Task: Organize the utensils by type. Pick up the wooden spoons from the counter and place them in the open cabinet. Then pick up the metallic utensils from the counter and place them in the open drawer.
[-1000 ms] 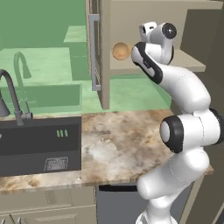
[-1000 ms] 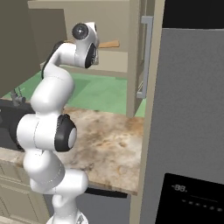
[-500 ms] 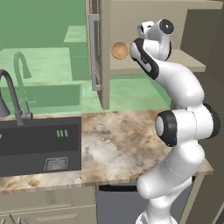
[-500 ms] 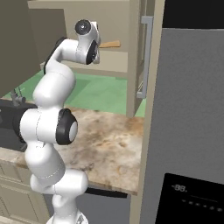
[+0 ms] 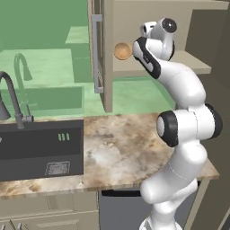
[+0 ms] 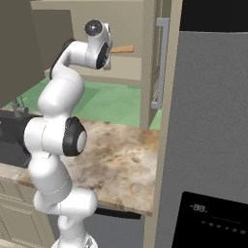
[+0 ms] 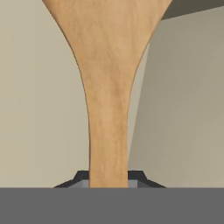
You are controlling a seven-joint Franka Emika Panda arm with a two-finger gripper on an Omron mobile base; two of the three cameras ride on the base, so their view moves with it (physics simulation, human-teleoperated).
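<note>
Orange-tan wood is what you've got clamped: the gripper (image 7: 108,181) is nearly closed on the handle of the large wooden spoon (image 7: 109,87), jaws pinching it from both sides with the dark finger tips (image 7: 78,178) just showing at either edge of the handle. In the hand view the handle runs straight out from between the jaws and flares into the oval bowl at the far end, so the spoon's long axis lies crosswise to the gripper's own axis, bowl out to the left of the hand.

In the left base view you see the bowl (image 5: 122,50) sticking out to the left of the gripper, level with the open cabinet (image 5: 193,67) shelf, just beside the edge of the cabinet door (image 5: 99,54). In the right base view the spoon (image 6: 122,49) lies roughly horizontal, its handle end reaching from the hand toward the right cabinet door.

The spoon is held up in the air, well above the counter (image 5: 121,148). Whether it touches the shelf, you can't tell.
</note>
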